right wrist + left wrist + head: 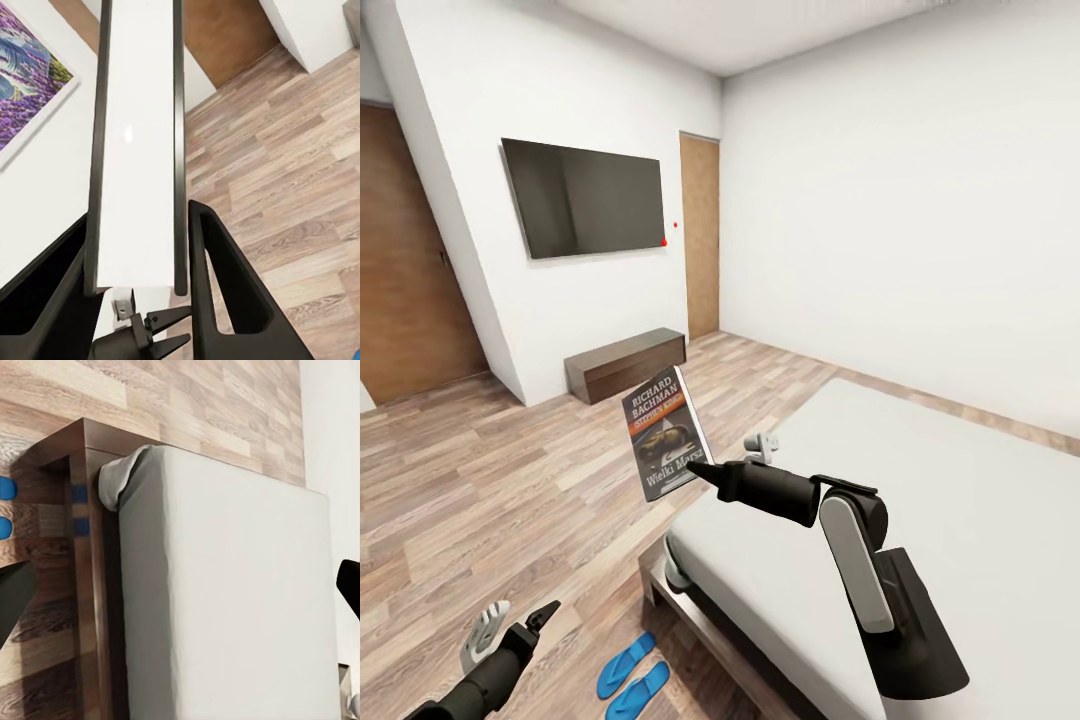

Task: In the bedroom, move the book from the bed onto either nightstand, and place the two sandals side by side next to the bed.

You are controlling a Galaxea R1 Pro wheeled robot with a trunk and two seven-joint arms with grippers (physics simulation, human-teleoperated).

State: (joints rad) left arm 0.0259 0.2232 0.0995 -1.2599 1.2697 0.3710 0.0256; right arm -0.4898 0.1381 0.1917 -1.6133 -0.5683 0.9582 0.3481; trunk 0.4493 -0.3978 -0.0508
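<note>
My right gripper (698, 468) is shut on the book (664, 432) and holds it upright in the air past the bed's (960, 520) foot corner, its dark cover with white "RICHARD BACHMAN" facing me. Seen from the right wrist, the book (139, 150) stands edge-on between the black fingers (225, 292). The two blue sandals (632, 680) lie side by side on the floor beside the bed frame. My left gripper (525, 620) hangs low above the floor near them, and the left wrist view shows it open (180, 592), facing the bed (225, 585). A nightstand's edge shows at the lower right of the left wrist view.
A black wall screen (585, 195) hangs above a long low dark cabinet (625, 363). Wooden doors stand at the far wall (700, 235) and at the left (410, 290). Wood-plank floor (510, 480) stretches left of the bed. A purple painting (30, 82) hangs on a wall.
</note>
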